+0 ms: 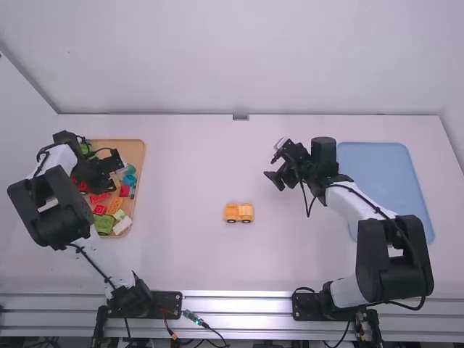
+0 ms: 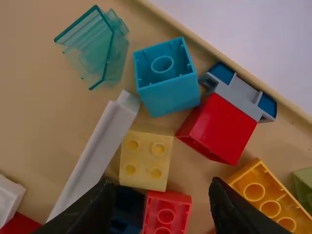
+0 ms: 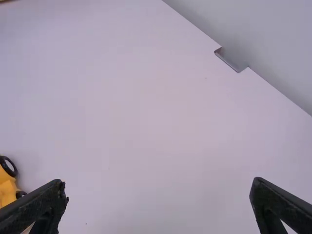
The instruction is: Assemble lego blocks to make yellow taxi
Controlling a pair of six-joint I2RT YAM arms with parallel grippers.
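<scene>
left hand (image 1: 114,172) partly hides the tray (image 1: 133,149) of blocks (image 1: 104,224)

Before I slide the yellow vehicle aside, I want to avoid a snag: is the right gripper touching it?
Apart. The high view shows white tabletop between the right gripper's fingertips and the yellow vehicle.

Open passage over the table (image 1: 188,159) between crowded tray (image 1: 135,148) and right end effector (image 1: 273,181), but for the yellow vehicle (image 1: 238,212)
</scene>
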